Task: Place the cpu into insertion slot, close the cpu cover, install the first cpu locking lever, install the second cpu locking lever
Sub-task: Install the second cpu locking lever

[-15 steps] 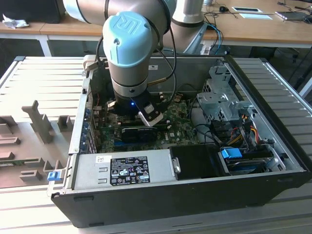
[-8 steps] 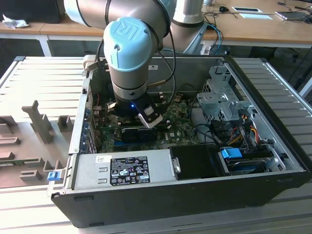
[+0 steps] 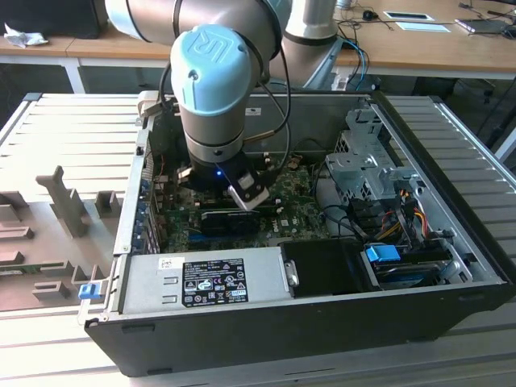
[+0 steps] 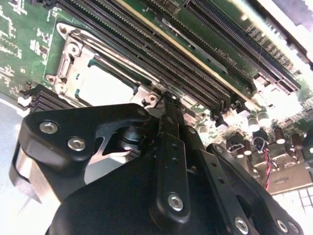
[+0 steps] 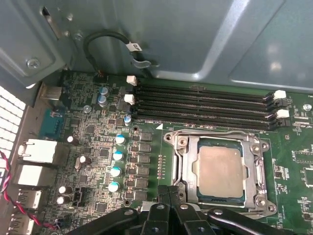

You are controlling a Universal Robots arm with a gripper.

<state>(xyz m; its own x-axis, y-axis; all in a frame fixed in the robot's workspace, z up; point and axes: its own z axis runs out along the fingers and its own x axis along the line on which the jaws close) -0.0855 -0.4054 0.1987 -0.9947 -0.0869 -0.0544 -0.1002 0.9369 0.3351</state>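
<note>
In the exterior view the arm hides the insertion slot, deep inside the open computer case (image 3: 451,298) on the table (image 3: 48,137). In the first wrist view the cpu (image 5: 221,170) lies flat in the insertion slot (image 5: 183,164), with the cpu cover (image 5: 258,169) closed around it. The end effector (image 5: 168,196) has its fingers pressed together, empty, just beside the slot's edge. 4 memory slots (image 5: 200,105) run along the opposite side.

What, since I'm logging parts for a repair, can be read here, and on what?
Black label on the power supply: too small to read.
White tag on the black cable: too blurred.
White lettering on the green board: too small.
</note>
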